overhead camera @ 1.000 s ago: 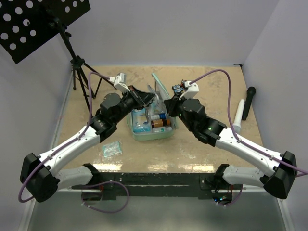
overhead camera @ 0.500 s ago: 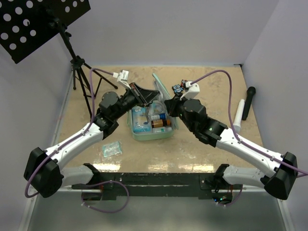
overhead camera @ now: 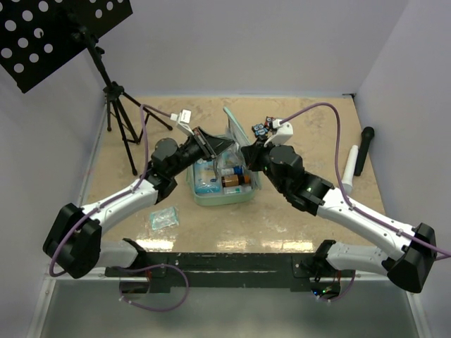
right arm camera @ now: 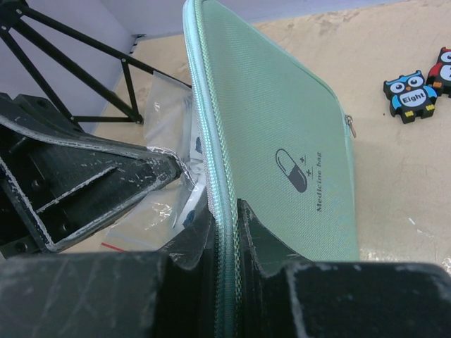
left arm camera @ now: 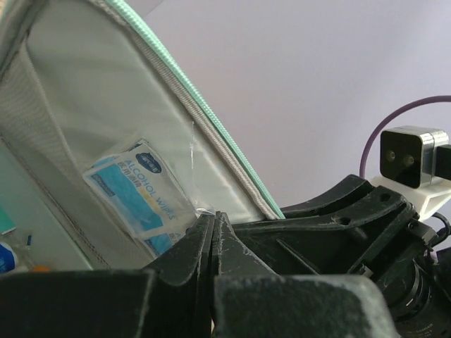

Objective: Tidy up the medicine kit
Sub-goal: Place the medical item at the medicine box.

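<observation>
The medicine kit [overhead camera: 224, 198] lies open mid-table, a mint-green zip case with its lid [overhead camera: 235, 127] standing upright. My right gripper [overhead camera: 245, 150] is shut on the lid's zip edge [right arm camera: 225, 211]; the lid's outside [right arm camera: 282, 134] shows a capsule mark. My left gripper [overhead camera: 225, 144] is shut on the corner of a clear plastic bag [left arm camera: 194, 169] holding a blue alcohol-wipes packet [left arm camera: 134, 193]. The bag lies against the lid's pale grey lining [left arm camera: 84, 91]. In the right wrist view the left gripper [right arm camera: 169, 165] and the clear bag [right arm camera: 165, 113] sit left of the lid.
The case's base holds a brown bottle [overhead camera: 232, 181], a blue-capped bottle [overhead camera: 232, 170] and blue packets [overhead camera: 206, 185]. A blue packet [overhead camera: 163, 218] lies on the table front left. Owl figures [overhead camera: 262, 128] sit behind the case. A white tube [overhead camera: 350, 169] and black stick [overhead camera: 364, 149] lie right. A stand's tripod [overhead camera: 120, 116] stands back left.
My left gripper has moved right with the clear bag, up to the lid's inner side, and its wrist has turned. The right gripper and lid have held still.
</observation>
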Controlling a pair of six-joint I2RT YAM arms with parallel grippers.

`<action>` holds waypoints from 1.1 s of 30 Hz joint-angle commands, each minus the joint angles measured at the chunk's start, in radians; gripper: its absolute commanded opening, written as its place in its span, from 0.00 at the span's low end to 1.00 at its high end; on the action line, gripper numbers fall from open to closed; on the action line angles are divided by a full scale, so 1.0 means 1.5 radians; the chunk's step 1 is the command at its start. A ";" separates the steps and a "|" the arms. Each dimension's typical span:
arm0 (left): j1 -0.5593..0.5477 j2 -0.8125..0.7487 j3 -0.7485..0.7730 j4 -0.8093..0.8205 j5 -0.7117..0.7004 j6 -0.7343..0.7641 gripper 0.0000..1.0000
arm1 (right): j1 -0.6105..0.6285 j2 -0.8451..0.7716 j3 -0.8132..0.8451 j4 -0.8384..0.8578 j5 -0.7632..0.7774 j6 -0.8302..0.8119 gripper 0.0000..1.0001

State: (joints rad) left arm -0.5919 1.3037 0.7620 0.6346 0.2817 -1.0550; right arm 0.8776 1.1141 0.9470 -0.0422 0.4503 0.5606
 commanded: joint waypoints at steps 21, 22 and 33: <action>0.055 0.045 -0.065 0.383 0.086 -0.141 0.00 | 0.002 -0.033 -0.041 -0.074 0.009 0.096 0.00; 0.055 0.045 -0.064 0.390 0.087 -0.142 0.00 | 0.002 -0.037 -0.045 -0.076 0.012 0.102 0.00; 0.055 0.103 -0.069 0.503 0.110 -0.193 0.00 | -0.001 -0.073 -0.055 -0.100 0.040 0.148 0.00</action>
State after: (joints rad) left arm -0.5125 1.4483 0.6270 1.2266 0.4213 -1.3270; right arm 0.8730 0.9966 0.8722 -0.0677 0.4950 0.7181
